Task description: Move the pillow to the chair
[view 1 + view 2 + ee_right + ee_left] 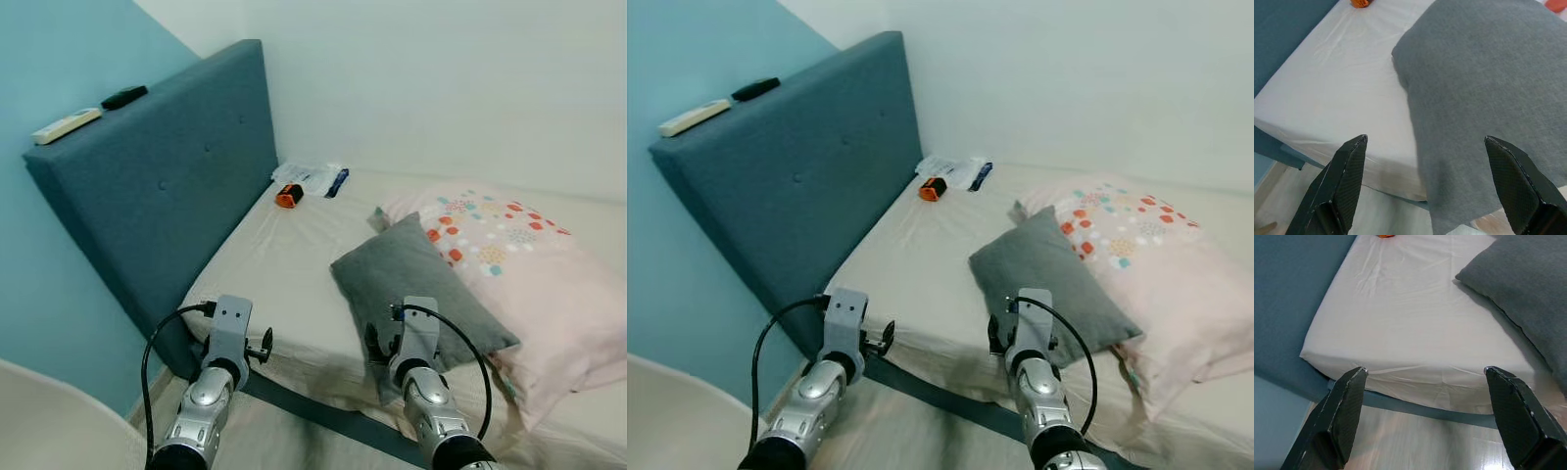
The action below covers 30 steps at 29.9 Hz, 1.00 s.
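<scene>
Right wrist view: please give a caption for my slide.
Open right hand hovering over the grey fabric pillow on the white-sheeted bed.

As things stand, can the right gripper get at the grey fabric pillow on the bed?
Probably yes. The right gripper is open and points straight at the grey fabric pillow, whose near edge overhangs the white-sheeted mattress, and nothing lies between them.

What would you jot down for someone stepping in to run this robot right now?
Left gripper: open, holding nothing, at the bed's near edge.
Right gripper: open, holding nothing, aimed at the near end of the grey pillow.
The grey pillow lies on the bed, leaning on the pink patterned pillow.
Pale curved edge at lower left may be the chair.
Done: approach. Left: grasp the pillow, carry it over, set it down.
</scene>
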Motion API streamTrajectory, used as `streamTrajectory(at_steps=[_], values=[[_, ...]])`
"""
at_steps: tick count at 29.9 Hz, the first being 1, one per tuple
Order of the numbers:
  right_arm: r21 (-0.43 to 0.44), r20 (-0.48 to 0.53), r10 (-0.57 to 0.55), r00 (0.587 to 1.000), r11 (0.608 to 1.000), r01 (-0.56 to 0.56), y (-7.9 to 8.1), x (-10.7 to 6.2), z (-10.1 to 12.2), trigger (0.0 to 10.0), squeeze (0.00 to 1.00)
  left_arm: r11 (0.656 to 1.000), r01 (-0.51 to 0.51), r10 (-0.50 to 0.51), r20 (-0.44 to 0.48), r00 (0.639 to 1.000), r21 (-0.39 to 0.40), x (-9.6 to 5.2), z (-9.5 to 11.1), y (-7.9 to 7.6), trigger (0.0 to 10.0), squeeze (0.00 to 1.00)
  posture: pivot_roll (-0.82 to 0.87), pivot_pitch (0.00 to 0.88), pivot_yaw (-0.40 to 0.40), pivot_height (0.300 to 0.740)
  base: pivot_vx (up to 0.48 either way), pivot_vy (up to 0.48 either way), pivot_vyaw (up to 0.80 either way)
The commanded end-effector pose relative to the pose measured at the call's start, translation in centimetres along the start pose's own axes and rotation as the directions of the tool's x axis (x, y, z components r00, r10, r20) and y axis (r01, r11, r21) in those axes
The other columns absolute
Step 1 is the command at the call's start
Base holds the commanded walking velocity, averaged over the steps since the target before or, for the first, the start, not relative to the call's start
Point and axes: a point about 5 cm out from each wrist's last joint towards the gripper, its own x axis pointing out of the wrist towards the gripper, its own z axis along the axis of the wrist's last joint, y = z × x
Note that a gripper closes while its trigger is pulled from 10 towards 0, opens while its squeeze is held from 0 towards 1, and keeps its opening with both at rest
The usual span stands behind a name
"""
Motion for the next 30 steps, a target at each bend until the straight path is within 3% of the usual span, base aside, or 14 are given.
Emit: streamTrajectory(at_steps=[1,4,11,18,22,30], values=[[0.018,-0.029,0.010,1.000,1.000,-0.010,0.3,0.0,-0.4,10.0,0.00,1.000,0.010,-0.009,-0.041,0.999,0.028,0.0,-0.5,0.1,10.0,0.00,-0.08,0.020,0.055,0.720,0.000,-0.480,0.00],[0.019,-0.030,0.011,0.999,1.000,-0.010,0.3,0.0,-0.4,10.0,0.00,0.999,0.009,-0.007,-0.045,0.999,0.032,0.1,-0.5,0.1,10.0,0.00,-0.08,0.020,0.055,0.720,0.000,-0.480,0.00],[0.030,-0.065,0.017,0.998,0.999,-0.015,0.0,0.1,-0.5,10.0,0.00,1.000,0.008,-0.007,-0.057,0.998,0.030,0.1,-0.4,0.2,10.0,0.00,-0.08,0.019,0.037,0.720,0.000,0.000,0.00],[0.013,-0.014,0.020,1.000,1.000,-0.019,-0.4,0.6,1.0,10.0,0.00,1.000,0.002,-0.001,-0.053,0.999,0.013,0.2,-0.1,0.4,10.0,0.00,-0.08,0.016,0.028,0.720,0.000,0.000,0.00],[-0.069,0.007,0.019,1.000,0.997,-0.018,-0.6,0.8,1.6,10.0,0.00,0.999,-0.027,0.028,-0.033,0.999,0.020,0.2,-0.1,1.2,10.0,0.00,-0.08,0.009,0.027,0.720,0.000,0.000,0.00],[-0.094,-0.002,0.010,1.000,0.995,-0.010,-0.8,0.7,1.4,10.0,0.00,0.999,-0.036,0.036,-0.012,0.999,-0.010,0.2,0.4,1.2,10.0,0.00,-0.08,0.000,0.020,0.720,0.000,0.000,0.00]])
